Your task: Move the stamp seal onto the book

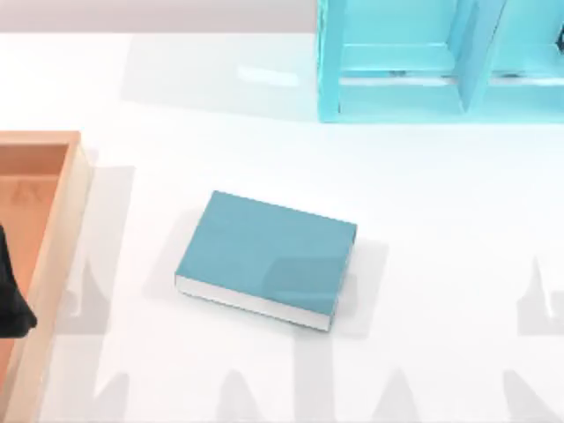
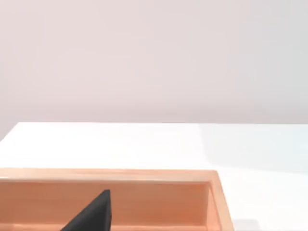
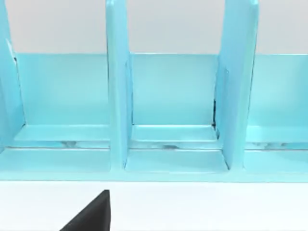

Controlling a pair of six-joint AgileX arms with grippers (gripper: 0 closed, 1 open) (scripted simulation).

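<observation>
The book (image 1: pixel 264 260), thick with a plain teal cover and white page edges, lies flat near the middle of the white table. The stamp seal is out of view. My left gripper (image 1: pixel 13 300) is a dark shape at the table's far left, over the wooden tray (image 1: pixel 66 203). In the left wrist view a black part of the left gripper (image 2: pixel 91 214) hangs above the tray's inner wall (image 2: pixel 159 202). My right gripper (image 3: pixel 91 214) shows as a black tip over the white table, facing the turquoise shelf unit (image 3: pixel 168 110).
The turquoise shelf unit (image 1: pixel 441 62) with upright dividers stands at the back right. The wooden tray runs along the left edge. Bare white table surrounds the book on every side.
</observation>
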